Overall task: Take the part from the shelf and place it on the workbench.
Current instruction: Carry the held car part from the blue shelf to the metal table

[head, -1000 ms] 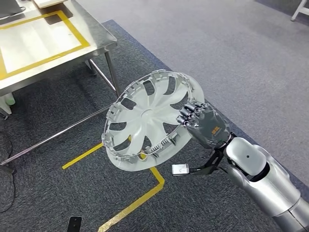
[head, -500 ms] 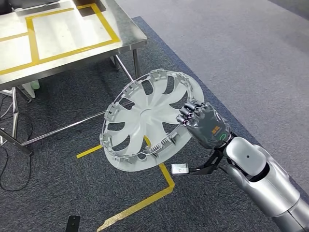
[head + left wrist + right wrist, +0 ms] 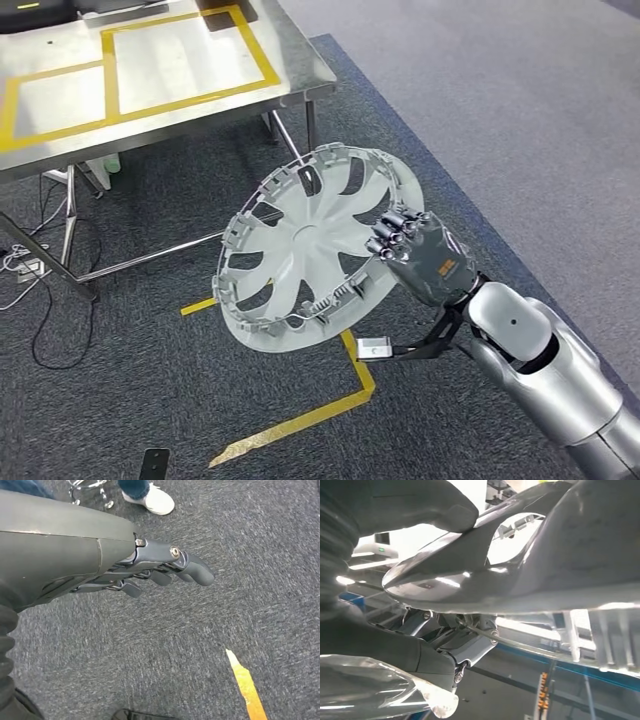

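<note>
- Wheel cover (image 3: 302, 245), round, no long axis; tilted, ribbed inner face up toward camera, over carpet
- Right robot hand (image 3: 419, 255) grips its rim, fingers curled over edge
- Left robot hand (image 3: 113, 560) empty, fingers extended
- Surface (image 3: 151, 110) beyond, well apart

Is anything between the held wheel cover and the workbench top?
Nothing visible. The right hand holds the wheel cover over the carpet, short of the workbench, whose near top looks bare.

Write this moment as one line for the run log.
right hand: holds wheel cover | left hand: empty, above carpet | workbench: ahead, part not placed
</note>
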